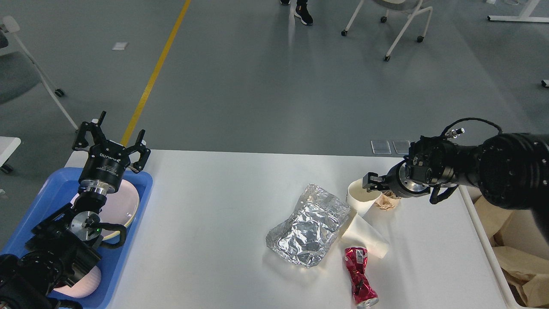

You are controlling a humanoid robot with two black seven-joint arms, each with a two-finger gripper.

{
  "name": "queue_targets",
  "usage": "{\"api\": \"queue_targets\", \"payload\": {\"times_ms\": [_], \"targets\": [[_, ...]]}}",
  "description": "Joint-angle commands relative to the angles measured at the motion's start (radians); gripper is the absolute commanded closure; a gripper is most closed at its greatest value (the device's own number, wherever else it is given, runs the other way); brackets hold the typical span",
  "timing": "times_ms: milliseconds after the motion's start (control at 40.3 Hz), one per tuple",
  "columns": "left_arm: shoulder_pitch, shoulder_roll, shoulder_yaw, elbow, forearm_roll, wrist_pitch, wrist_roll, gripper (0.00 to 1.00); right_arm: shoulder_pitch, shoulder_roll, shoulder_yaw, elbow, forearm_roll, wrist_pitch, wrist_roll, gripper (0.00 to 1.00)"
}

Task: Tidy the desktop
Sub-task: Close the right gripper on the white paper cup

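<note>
The white desktop (214, 223) holds a crumpled silver foil bag (309, 225), an upright white paper cup (363, 197), a white cup (365, 237) lying on its side and a crushed red can (360, 277). A brown paper wad (389, 201) lies just right of the upright cup. My right gripper (372, 180) hovers at that cup's right rim, above the wad. It is dark, and its fingers cannot be told apart. My left gripper (112, 136) stands open and empty over the far end of the blue tray.
A blue tray (128, 253) at the left edge carries pale plates (122, 206). A cream bin (482, 223) with brown paper stands off the table's right side. Wheeled chairs and a person's shoes (302, 13) are on the floor beyond.
</note>
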Motion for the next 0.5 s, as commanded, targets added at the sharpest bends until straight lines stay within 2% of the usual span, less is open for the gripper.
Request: {"api": "queue_targets", "payload": {"times_ms": [0,273,373,472], "targets": [[0.0,0.0,0.0,0.0,0.0,0.0,0.0,0.04,-0.008,0.0,0.0,0.006,-0.001,0.011,0.0,0.53],[0.0,0.0,0.0,0.0,0.0,0.0,0.0,0.04,-0.009,0.001,0.0,0.011,-0.001,0.034,0.0,0.82],[0.0,0.0,0.0,0.0,0.0,0.0,0.0,0.04,-0.006,0.0,0.0,0.009,0.001,0.073,0.0,0.99],[0.0,0.0,0.0,0.0,0.0,0.0,0.0,0.04,0.002,0.0,0.002,0.009,0.001,0.133,0.0,1.0]]}}
